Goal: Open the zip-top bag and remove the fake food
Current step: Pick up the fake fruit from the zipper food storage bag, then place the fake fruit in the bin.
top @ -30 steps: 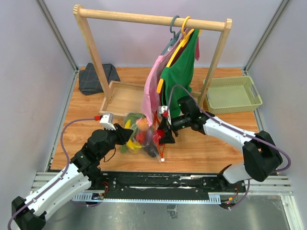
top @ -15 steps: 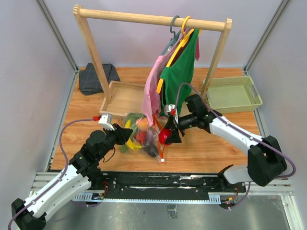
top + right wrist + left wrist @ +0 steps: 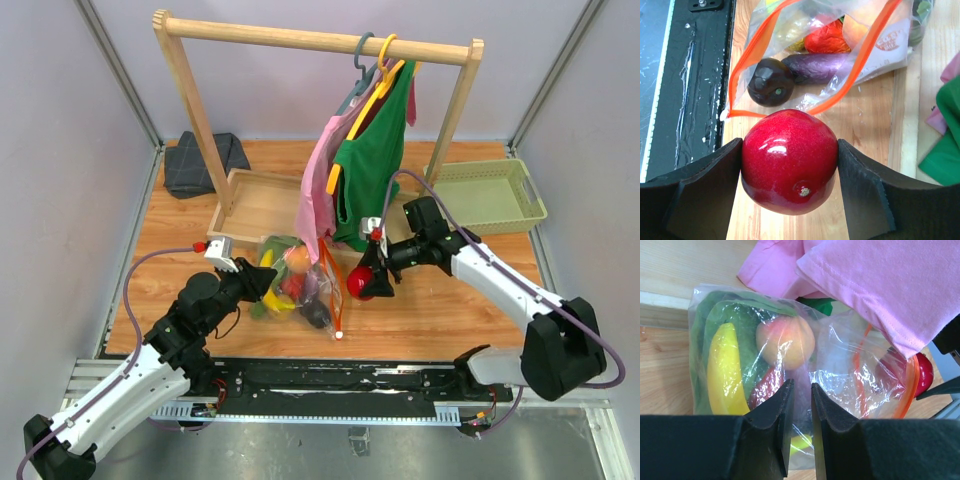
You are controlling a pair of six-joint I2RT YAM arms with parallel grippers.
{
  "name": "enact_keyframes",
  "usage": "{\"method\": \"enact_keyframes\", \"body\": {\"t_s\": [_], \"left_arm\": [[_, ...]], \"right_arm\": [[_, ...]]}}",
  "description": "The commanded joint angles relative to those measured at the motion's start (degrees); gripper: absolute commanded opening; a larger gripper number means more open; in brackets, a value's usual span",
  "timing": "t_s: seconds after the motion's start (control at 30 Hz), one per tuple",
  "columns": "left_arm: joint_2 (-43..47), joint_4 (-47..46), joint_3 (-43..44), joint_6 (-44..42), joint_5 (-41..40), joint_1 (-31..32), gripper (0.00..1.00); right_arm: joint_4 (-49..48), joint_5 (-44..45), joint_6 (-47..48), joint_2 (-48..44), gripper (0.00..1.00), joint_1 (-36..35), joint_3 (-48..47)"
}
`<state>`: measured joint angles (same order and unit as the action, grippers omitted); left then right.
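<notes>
With the opened zip-top bag (image 3: pixel 840 365) lying below the left gripper (image 3: pixel 801 387), one red fruit (image 3: pixel 789 167) is clamped in the right gripper (image 3: pixel 790 150); fake food (image 3: pixel 727 370) ahead is left inside.

Lab test cell, grey partition walls (image 3: pixel 60 150), mounting rail (image 3: pixel 330 402)

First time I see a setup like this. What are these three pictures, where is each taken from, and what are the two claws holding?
Two robot arms stand at a wooden table's near edge. The wide picture looks down from above and behind them; the other two come from a camera on each wrist. The left gripper hovers empty over the zip-top bag, which lies open with a banana, peach and eggplant inside. The right gripper holds a red round fruit outside it. Behind stand a clothes rack, wooden tray and green basket.
</notes>
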<state>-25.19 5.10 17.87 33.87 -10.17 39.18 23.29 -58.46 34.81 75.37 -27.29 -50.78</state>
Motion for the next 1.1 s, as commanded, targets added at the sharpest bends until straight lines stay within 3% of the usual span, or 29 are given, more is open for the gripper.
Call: {"method": "enact_keyframes", "body": {"t_s": [0.0,0.2,0.63,0.9,1.07], "left_arm": [[0.73,-2.18,-0.27,-0.84,-0.19,-0.06,0.25],[0.68,-2.14,0.37,-1.67,-0.43,-0.07,0.25],[0.93,-1.99,0.75,-2.49,-0.65,-0.07,0.25],[2.7,-1.1,0.58,-2.4,-0.81,-0.02,0.25],[3.36,-1.11,0.15,-2.1,-0.72,-0.07,0.25]], "right_arm": [[7.57,0.77,6.64,-2.92,0.19,3.2,0.64],[14.98,3.53,14.38,-5.85,0.19,8.47,1.13],[27.95,8.84,34.7,-9.34,0.19,27.04,-2.16],[28.66,5.74,37.53,-3.63,0.19,40.18,-7.82],[26.28,3.81,34.35,0.9,0.19,45.93,-11.85]]}}
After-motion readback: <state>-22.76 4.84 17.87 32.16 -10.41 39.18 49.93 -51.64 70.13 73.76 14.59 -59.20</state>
